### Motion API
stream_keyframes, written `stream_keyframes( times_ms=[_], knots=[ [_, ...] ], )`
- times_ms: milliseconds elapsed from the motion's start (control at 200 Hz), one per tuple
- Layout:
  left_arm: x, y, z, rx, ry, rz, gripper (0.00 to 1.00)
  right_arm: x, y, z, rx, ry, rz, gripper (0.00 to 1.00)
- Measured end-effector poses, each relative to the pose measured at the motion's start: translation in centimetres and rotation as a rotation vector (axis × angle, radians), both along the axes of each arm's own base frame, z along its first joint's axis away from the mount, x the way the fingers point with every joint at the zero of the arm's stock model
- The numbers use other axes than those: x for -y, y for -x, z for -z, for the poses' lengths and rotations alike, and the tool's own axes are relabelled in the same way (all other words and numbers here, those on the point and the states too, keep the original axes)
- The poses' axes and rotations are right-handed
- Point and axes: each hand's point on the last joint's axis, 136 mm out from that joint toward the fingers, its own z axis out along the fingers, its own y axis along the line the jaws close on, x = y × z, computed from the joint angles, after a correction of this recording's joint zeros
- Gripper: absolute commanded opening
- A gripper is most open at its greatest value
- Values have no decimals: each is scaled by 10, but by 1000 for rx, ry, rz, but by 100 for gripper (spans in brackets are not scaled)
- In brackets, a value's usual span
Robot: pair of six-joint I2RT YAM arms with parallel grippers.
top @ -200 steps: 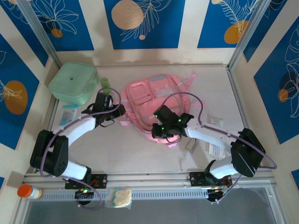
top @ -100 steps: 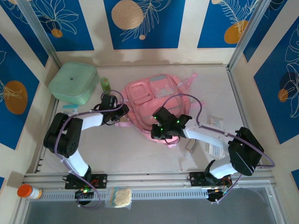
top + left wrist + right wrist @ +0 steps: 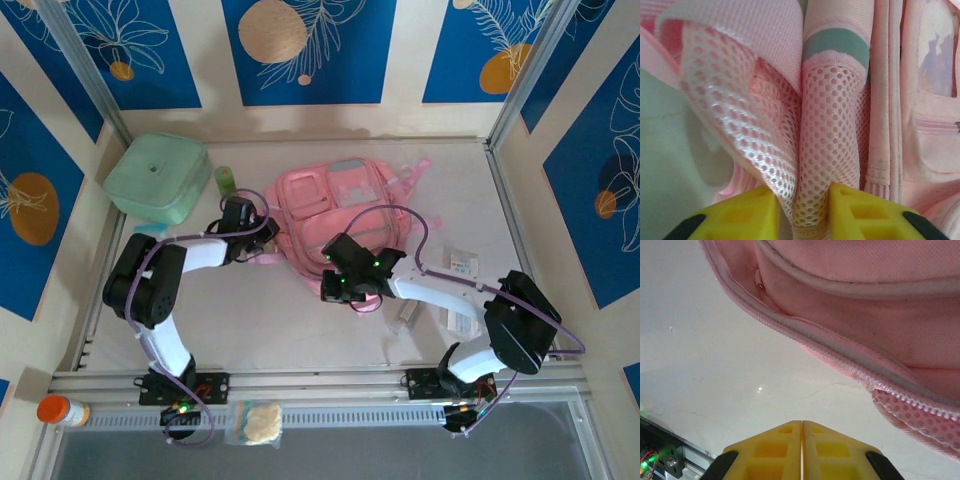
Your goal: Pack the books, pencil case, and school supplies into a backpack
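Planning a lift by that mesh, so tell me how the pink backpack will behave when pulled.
Probably floppy: the backpack lies slumped flat, and its mesh fabric folds and bunches between the left fingers. It would likely sag and drag rather than lift whole. The mesh looks textured, so slipping seems unlikely.

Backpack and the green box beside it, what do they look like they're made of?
The backpack looks like soft woven cloth, matte pink, with creases and stitched seams. Its strap is faced with open-hole mesh. The green box is probably moulded plastic: smooth surface, rounded corners and a faint sheen, though that is only a guess from the look.
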Motion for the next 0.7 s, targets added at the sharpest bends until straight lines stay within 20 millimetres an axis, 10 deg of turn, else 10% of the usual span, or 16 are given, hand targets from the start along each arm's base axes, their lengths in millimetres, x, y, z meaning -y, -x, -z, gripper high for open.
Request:
stream_keyframes(
  times_ms=[425,700],
  knots=[
    [18,-1,-12,41,38,20,0,0,0,16,-49,26,27,9],
    [27,24,-17,44,45,54,0,39,-48,22,-19,46,114,10]
  ],
)
